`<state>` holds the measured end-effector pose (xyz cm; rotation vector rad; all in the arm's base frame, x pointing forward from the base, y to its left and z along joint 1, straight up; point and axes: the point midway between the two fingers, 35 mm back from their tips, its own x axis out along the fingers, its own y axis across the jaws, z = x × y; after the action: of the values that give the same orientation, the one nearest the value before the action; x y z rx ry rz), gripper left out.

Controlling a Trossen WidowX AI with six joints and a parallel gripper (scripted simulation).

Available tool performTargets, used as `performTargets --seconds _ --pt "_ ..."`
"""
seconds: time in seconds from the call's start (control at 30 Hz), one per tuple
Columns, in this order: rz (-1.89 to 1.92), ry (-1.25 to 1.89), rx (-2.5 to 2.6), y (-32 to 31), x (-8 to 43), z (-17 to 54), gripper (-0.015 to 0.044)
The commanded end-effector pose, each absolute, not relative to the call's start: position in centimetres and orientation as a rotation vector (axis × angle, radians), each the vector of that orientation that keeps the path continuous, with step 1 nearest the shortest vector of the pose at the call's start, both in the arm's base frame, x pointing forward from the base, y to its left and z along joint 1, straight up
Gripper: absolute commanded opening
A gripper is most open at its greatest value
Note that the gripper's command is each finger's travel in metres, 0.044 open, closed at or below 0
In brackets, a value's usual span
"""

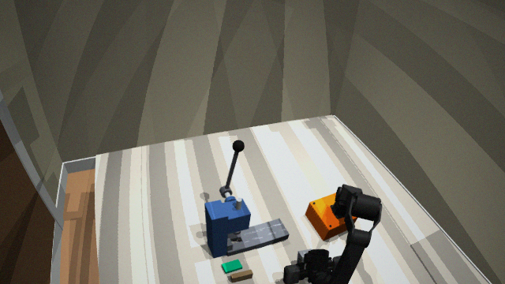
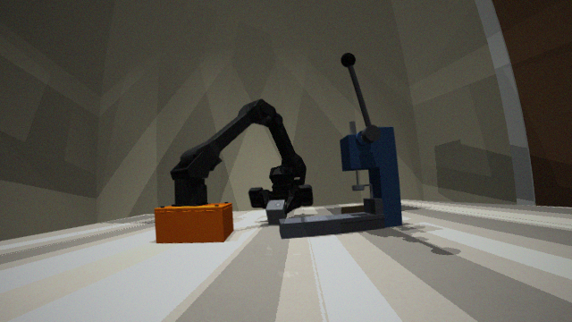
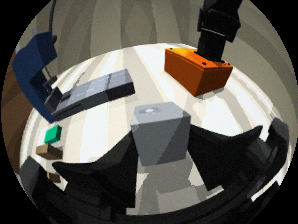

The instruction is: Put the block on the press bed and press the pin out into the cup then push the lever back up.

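My gripper (image 2: 276,214) (image 3: 157,127) is shut on the grey block (image 1: 302,255) (image 2: 275,217) (image 3: 162,140), low over the table and off the press bed's free end. A small round mark, perhaps the pin, shows on the block's top face. The grey press bed (image 1: 262,233) (image 2: 331,224) (image 3: 100,90) is bare at its free end. The blue press (image 1: 216,233) (image 2: 391,179) (image 3: 30,65) stands at its other end. The lever (image 1: 233,170) (image 2: 358,96) points up, with a black knob. The punch (image 2: 357,178) hangs above the bed. I cannot make out the cup.
A green piece (image 1: 231,266) (image 3: 53,134) and a brown piece (image 1: 241,275) (image 3: 49,151) lie beside the press. Another small brown piece (image 3: 53,177) shows in the wrist view. The orange arm base (image 1: 325,218) (image 2: 194,225) (image 3: 192,72) stands across from the bed's free end.
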<state>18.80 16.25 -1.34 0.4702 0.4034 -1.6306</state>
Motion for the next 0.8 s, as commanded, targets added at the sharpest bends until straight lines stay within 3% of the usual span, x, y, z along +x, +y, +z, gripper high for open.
performTargets --seconds 0.0,0.47,0.77 --pt "-1.627 0.396 0.459 16.25 18.89 -1.01 0.0000" --pt "-1.627 0.396 0.459 16.25 18.89 -1.01 0.0000" --pt "-1.627 0.396 0.459 16.25 18.89 -1.01 0.0236"
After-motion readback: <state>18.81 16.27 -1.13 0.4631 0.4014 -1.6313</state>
